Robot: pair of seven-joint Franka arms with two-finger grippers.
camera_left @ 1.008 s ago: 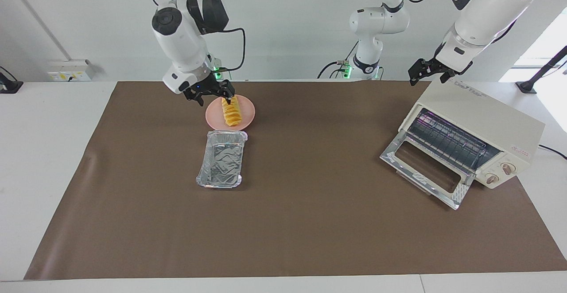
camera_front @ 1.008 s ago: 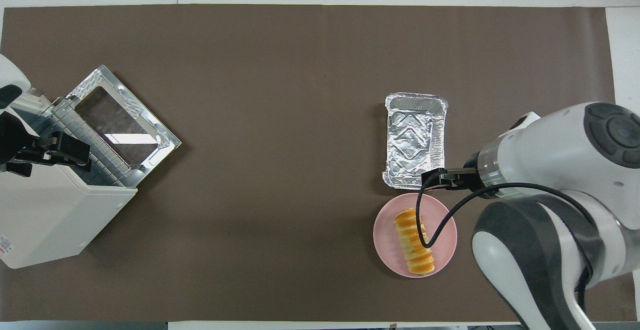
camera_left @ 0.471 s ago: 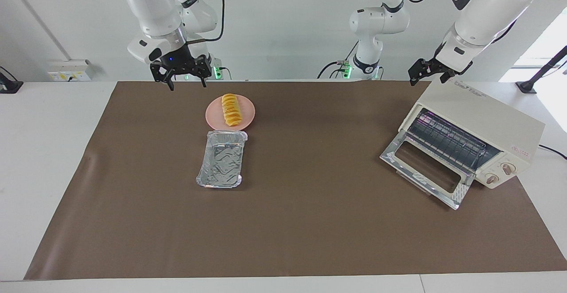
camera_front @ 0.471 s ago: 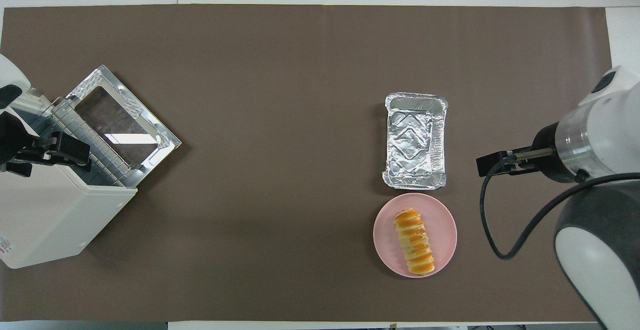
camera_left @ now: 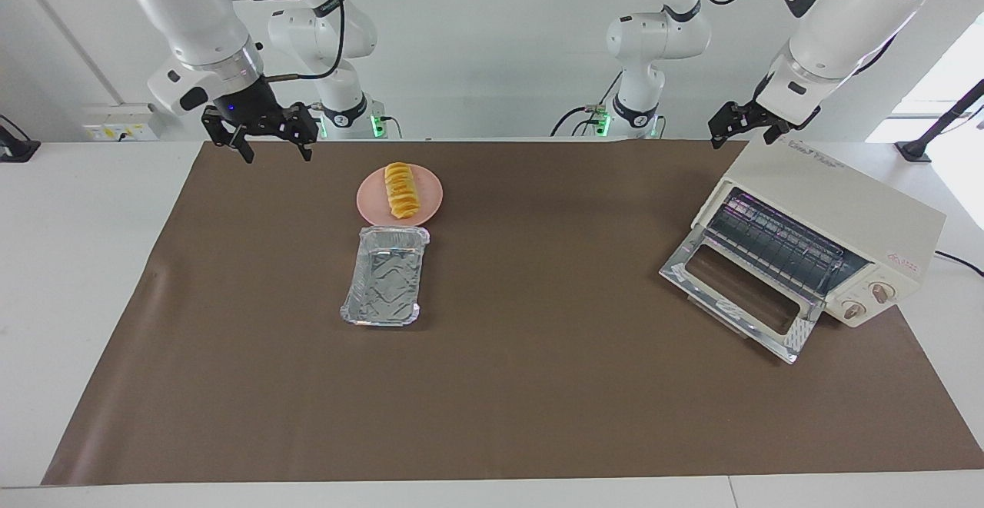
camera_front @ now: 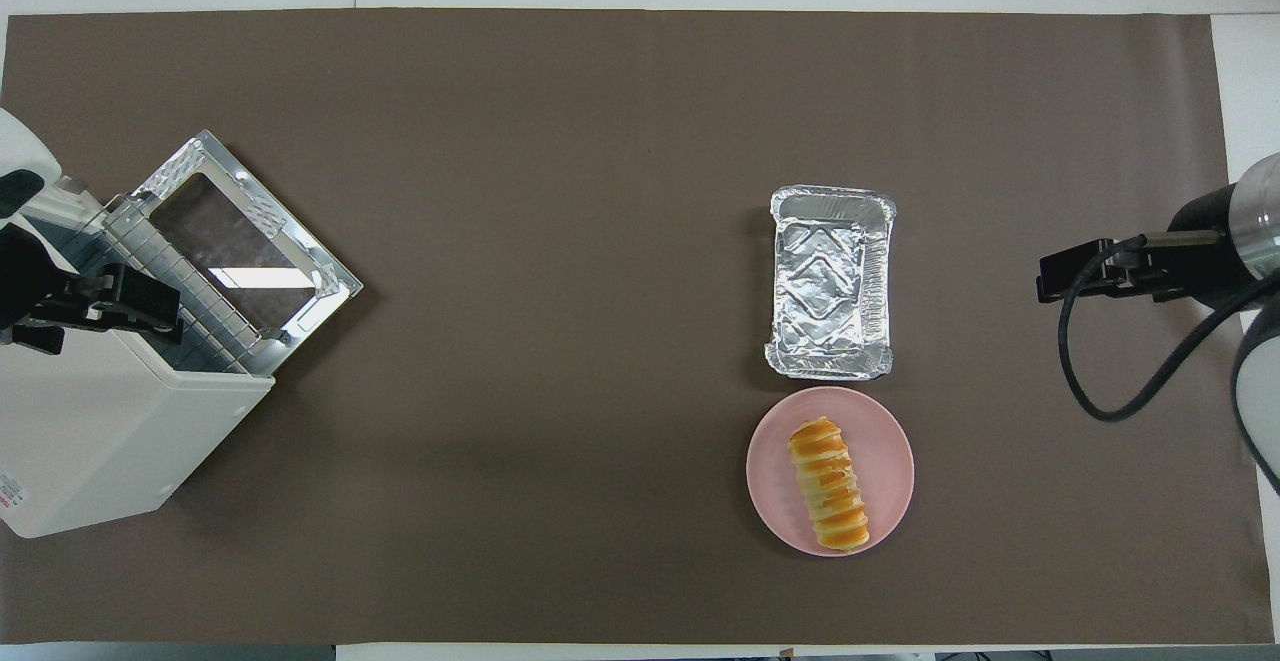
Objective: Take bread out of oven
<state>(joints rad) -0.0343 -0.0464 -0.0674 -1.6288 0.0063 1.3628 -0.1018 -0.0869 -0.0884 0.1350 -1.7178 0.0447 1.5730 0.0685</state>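
The bread (camera_left: pixel 400 189) lies on the round pink plate (camera_left: pixel 427 202), apart from both grippers; it also shows in the overhead view (camera_front: pixel 828 484) on the plate (camera_front: pixel 888 446). The oven (camera_left: pixel 838 204) stands at the left arm's end of the table with its glass door (camera_left: pixel 738 293) dropped open and only the wire rack showing inside; it also shows in the overhead view (camera_front: pixel 90 441). My right gripper (camera_left: pixel 274 151) is open and empty, raised over the mat toward the right arm's end (camera_front: pixel 1065 276). My left gripper (camera_left: pixel 739 135) is open and waits over the oven's top (camera_front: pixel 110 303).
A silver foil tray (camera_left: pixel 384 277) lies empty right beside the plate, farther from the robots (camera_front: pixel 830 281). The brown mat (camera_left: pixel 538 385) covers the table. The oven's open door juts out toward the table's middle.
My right gripper has lifted off the bread and swung away from the plate toward the right arm's end of the table. The bread stays on the plate. The left arm has not moved.
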